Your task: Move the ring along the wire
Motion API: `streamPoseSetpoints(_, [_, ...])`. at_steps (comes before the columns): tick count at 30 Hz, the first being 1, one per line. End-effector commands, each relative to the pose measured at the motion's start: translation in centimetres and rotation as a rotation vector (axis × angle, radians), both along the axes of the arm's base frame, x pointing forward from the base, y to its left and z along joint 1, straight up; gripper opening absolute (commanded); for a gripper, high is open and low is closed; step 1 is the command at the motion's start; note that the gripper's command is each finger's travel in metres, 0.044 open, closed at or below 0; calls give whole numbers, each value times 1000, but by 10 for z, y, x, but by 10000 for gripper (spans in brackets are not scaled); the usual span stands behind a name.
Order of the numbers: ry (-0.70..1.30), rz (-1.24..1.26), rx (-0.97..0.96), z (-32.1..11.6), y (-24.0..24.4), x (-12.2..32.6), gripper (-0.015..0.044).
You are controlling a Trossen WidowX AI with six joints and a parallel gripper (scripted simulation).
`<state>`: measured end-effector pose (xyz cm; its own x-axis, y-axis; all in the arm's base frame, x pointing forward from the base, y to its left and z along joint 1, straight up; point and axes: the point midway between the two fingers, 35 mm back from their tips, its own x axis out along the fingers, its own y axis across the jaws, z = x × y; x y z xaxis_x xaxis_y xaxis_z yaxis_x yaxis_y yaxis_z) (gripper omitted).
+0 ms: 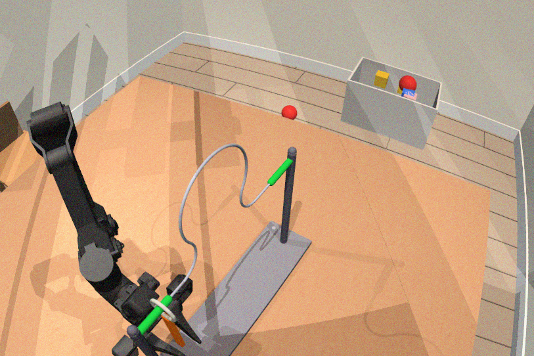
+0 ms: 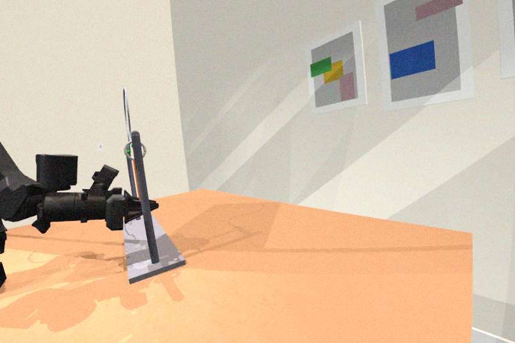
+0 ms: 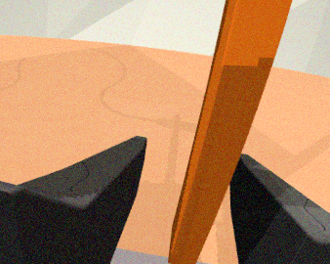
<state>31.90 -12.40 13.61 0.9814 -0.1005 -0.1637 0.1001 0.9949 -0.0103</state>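
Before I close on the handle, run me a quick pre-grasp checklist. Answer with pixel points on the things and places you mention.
Ring (image 1: 169,314) (image 2: 145,150) on the near green sleeve (image 1: 149,320): ok.
Wire (image 1: 180,218) through the ring: ok.
Gripper (image 1: 179,347) (image 2: 156,205) (image 3: 188,155) open: ok.
Orange handle (image 1: 173,330) (image 2: 136,178) (image 3: 224,117) between the fingers: ok, by the wrist view.
Handle centred: not ok, it sits nearer the right-hand finger in that view.
Fingers free of the near post (image 1: 143,341) (image 2: 144,193): cannot tell.

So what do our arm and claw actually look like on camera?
The arm is matte black with chunky, angular links and a dark grey round cap at one joint. The claw is black too, with two tapering, wedge-shaped fingers. I see no cables.
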Motion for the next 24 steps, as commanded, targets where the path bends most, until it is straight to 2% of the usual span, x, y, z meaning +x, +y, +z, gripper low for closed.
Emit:
streamPoseSetpoints(1, [-6, -4, 2, 2, -1, 1, 160])
streamPoseSetpoints(20, [-6, -4, 2, 2, -1, 1, 160])
streamPoseSetpoints(24, [-1, 0, 0, 0, 0, 0, 55])
